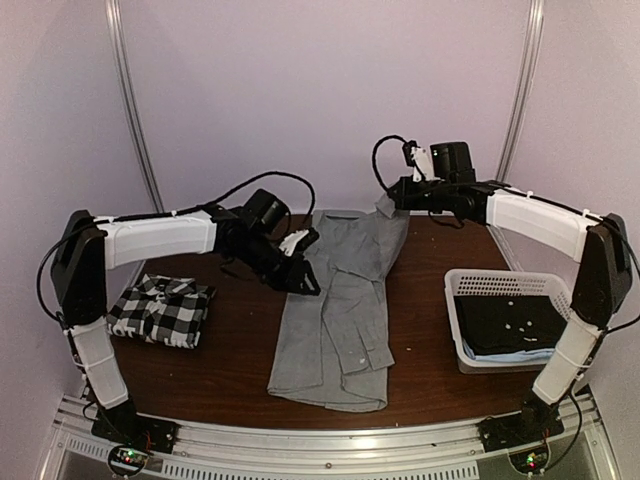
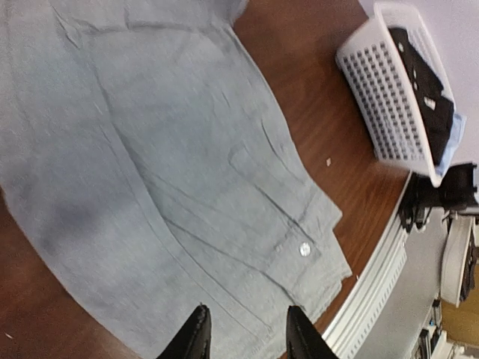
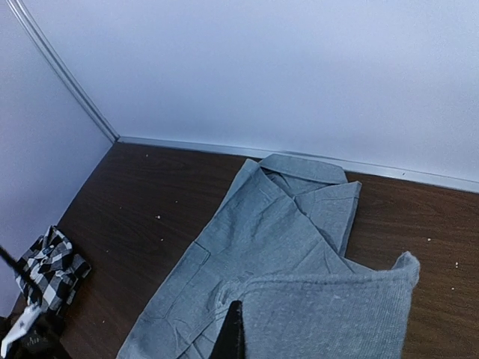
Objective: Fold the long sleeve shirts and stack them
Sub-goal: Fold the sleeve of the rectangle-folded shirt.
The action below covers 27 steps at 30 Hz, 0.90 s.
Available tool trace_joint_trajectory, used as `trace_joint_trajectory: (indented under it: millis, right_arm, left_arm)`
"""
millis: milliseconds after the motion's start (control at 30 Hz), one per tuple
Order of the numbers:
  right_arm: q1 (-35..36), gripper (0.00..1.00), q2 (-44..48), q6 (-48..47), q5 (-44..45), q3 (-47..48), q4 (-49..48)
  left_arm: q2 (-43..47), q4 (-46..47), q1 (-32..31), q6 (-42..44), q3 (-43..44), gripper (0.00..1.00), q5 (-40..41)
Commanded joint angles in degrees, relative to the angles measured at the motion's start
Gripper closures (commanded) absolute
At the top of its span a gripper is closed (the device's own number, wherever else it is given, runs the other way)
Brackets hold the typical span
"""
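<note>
Top external: the counter [image 1: 235, 365] is dark brown wood and carries everything.

The grey shirt [image 1: 335, 320] runs down the middle of it, long and narrow. Its collar [image 1: 345, 216] is toward the far edge and its hem toward the near edge. One sleeve [image 1: 368, 300] is folded in over the body along the right side, with its cuff [image 1: 372, 355] close to the hem.

The white basket [image 1: 505, 274] sits by the right edge, apart from the grey shirt. It holds dark garments [image 1: 510, 325] with something pale blue under them.

The checked shirt [image 1: 160, 310], black and white, is folded to a small rectangle near the left edge, well apart from the grey one.

My left hand [image 1: 305, 283] is over the grey shirt's left side, in its far half. In the left wrist view both fingertips [image 2: 196, 338] stand parted with a clear gap. Nothing is between them and the cloth lies flat below. The tips don't touch the fabric.

My right hand [image 1: 392, 203] is at the far edge, just right of the collar. It is clamped on a corner of the grey shirt, and that corner is lifted off the counter. In the right wrist view the raised grey flap fills the lower right, with one dark finger [image 3: 232, 335] at its left edge. The rest of the shirt lies flat behind it.

Smallest: one white button [image 2: 304, 249] on the cuff, seen in the left wrist view.
</note>
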State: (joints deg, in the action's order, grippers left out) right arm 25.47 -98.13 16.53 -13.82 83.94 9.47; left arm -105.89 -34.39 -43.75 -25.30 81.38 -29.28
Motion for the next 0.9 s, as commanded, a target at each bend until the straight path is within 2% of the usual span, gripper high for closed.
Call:
trace_joint_trajectory:
  millis: [0, 433, 667, 867]
  right_arm:
    - [2.4, 1.0, 2.4, 1.7, -2.8, -1.7, -2.6]
    - [9.2, 1.0, 3.3, 4.3, -6.6, -5.6, -2.6]
    - [13.3, 1.0, 3.7, 5.1, -7.9, -7.9, -0.7]
    - [15.6, 1.0, 3.9, 5.5, -10.2, -8.8, 1.6]
  left_arm:
    - [-4.4, 9.8, 5.8, -2.4, 5.4, 0.65, 3.3]
    - [-29.8, 30.1, 12.9, -7.3, 28.4, 0.66, 2.2]
    - [-46.2, 30.8, 16.5, -12.2, 47.6, 0.66, 1.7]
    - [-54.3, 34.0, 19.4, -17.5, 52.8, 0.66, 1.6]
